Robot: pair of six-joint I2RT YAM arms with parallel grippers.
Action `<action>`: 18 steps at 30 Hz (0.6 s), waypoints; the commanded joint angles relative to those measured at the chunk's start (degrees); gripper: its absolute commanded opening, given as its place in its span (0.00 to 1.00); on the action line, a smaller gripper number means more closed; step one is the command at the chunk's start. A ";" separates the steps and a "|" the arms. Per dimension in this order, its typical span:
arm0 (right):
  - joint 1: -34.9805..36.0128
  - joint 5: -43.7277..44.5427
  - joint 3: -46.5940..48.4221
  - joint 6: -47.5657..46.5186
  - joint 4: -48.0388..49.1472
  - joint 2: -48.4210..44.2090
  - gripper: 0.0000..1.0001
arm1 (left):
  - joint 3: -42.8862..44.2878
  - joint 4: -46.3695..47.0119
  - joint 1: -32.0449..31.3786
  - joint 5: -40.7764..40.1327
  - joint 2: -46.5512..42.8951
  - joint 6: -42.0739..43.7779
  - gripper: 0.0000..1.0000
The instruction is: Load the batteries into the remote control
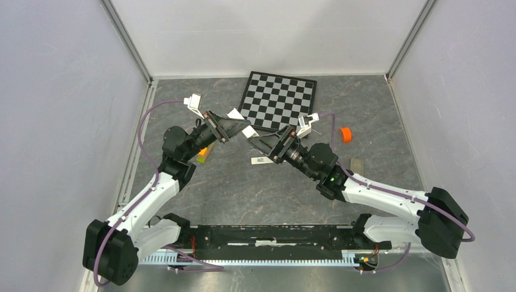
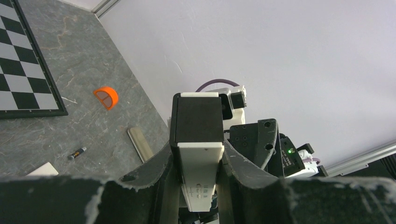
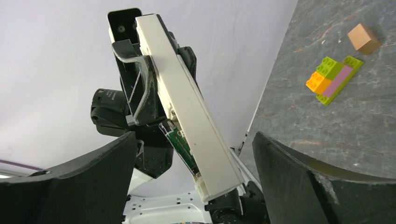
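Left claw [image 1: 230, 128] is clamping the flat white plastic remote control [image 3: 187, 107], holding it up so its back is facing the right claw [image 1: 260, 145], which is spread wide and empty. One slim dark green battery [image 3: 180, 145] is sitting in that back; another battery [image 2: 77, 152] is lying on the grey table [image 2: 93, 56], right side.

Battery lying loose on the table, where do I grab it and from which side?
Grip the battery across its middle, coming straight down from above. It lies flat on the table, slim, with bare surface along both long sides.
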 commanded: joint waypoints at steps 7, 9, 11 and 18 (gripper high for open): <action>-1.59 -3.44 4.53 4.03 5.30 2.91 0.87 | -1.20 10.37 -0.20 3.01 1.12 -2.28 0.02; -1.80 -3.53 4.76 4.46 5.33 3.53 0.83 | -1.23 10.51 -0.19 3.02 1.07 -2.14 0.02; -1.96 -5.30 4.85 4.69 5.52 3.97 0.78 | -1.31 10.94 -0.17 3.09 0.95 -2.13 0.02; -2.56 -7.08 4.88 5.48 6.62 4.99 0.60 | -1.34 10.99 -0.21 3.28 0.72 -2.10 0.02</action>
